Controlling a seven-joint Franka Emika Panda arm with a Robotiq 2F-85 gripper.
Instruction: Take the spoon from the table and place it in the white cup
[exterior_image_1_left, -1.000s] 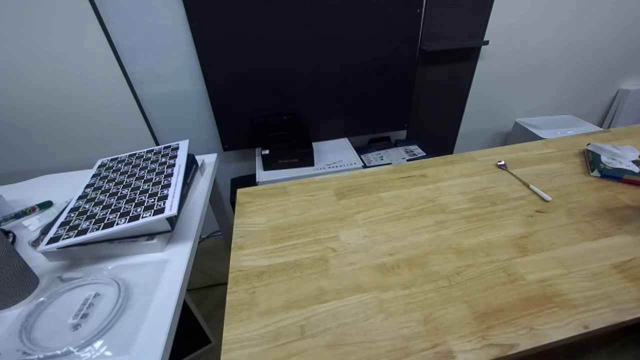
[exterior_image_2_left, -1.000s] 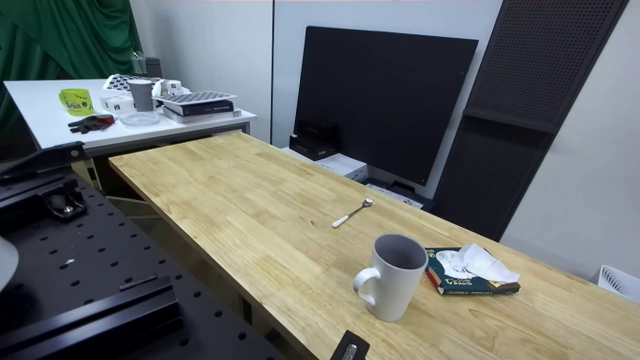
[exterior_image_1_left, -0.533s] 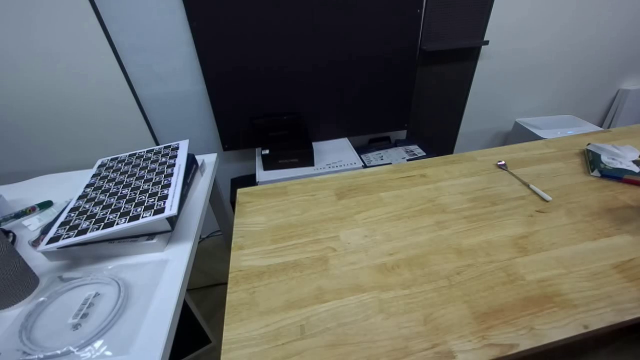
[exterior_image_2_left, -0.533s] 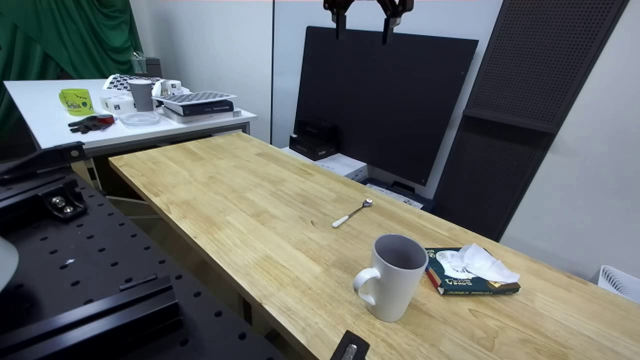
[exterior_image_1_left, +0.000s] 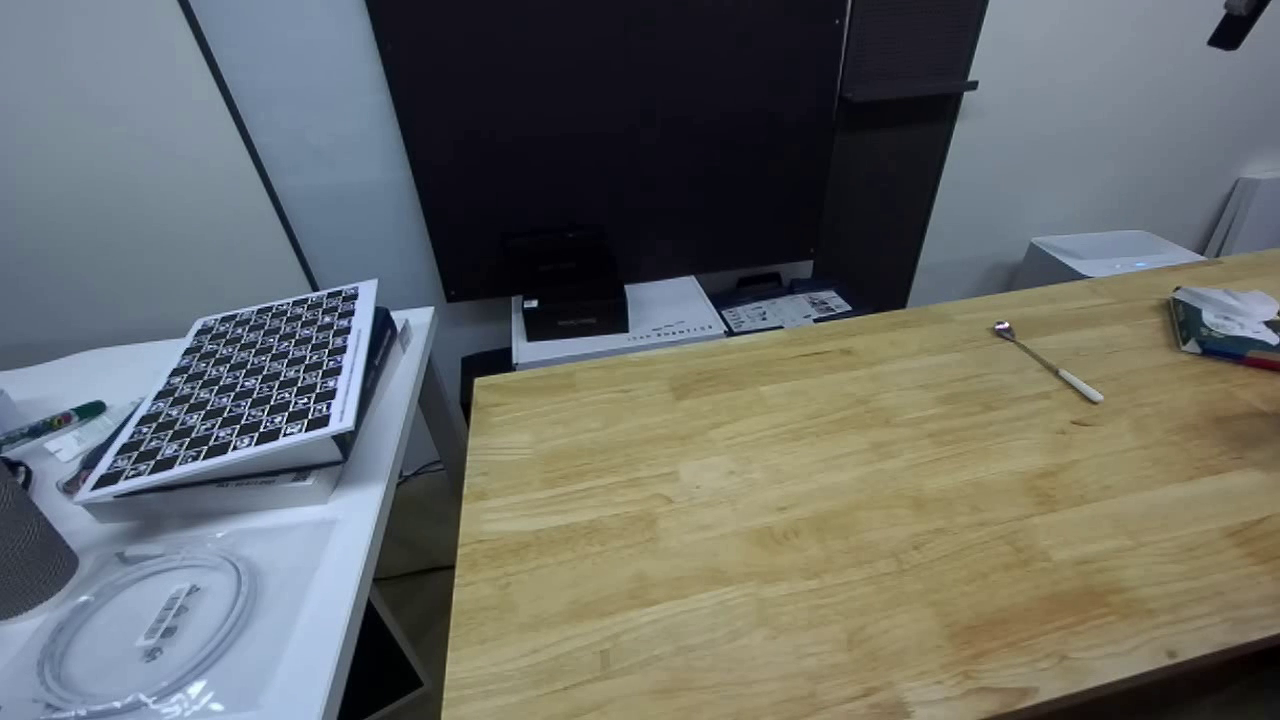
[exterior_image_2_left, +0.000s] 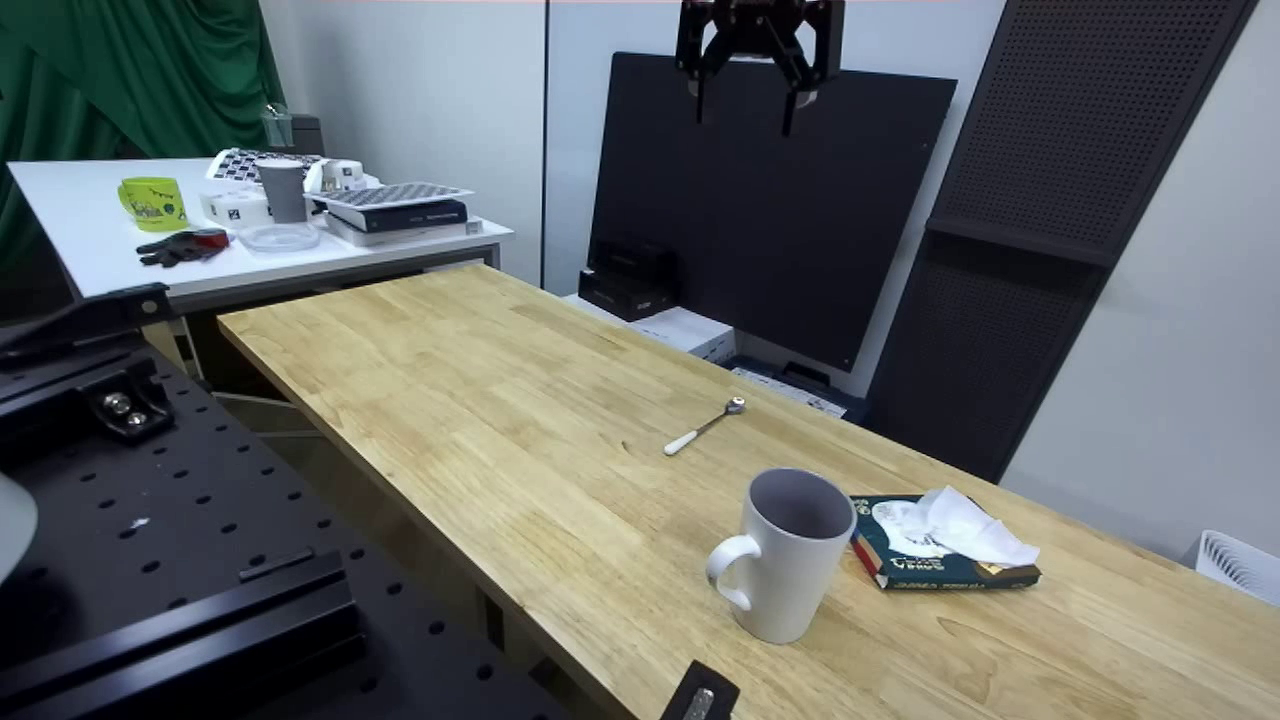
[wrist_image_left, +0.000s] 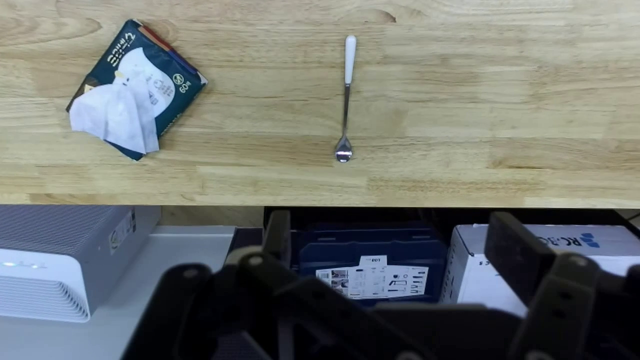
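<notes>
The thin spoon lies flat on the wooden table, with a white handle and a silvery shaft and bowl. It shows in both exterior views (exterior_image_1_left: 1079, 384) (exterior_image_2_left: 683, 442) and upright in the picture of the wrist view (wrist_image_left: 349, 65). The white cup (exterior_image_2_left: 785, 580) stands upright on the table in an exterior view, handle toward the table's near edge; it is out of the wrist view. My gripper (exterior_image_2_left: 744, 125) is open and empty, high above the table. In the wrist view its fingers (wrist_image_left: 392, 230) are wide apart, beyond the table edge in the picture. One fingertip (exterior_image_1_left: 1237, 28) shows at an exterior view's top right.
A green wipes pack (exterior_image_2_left: 900, 570) with a loose white sheet lies close beside the cup; it also shows in the wrist view (wrist_image_left: 187, 100). Past the table's far edge are a dark blue case (wrist_image_left: 370, 245) and a white box (wrist_image_left: 480, 280). A black perforated plate (exterior_image_2_left: 300, 470) borders the near side.
My gripper has come into an exterior view from the top and moved lower and slightly right; a fingertip now shows in both exterior views. The spoon, cup and pack have not moved.
</notes>
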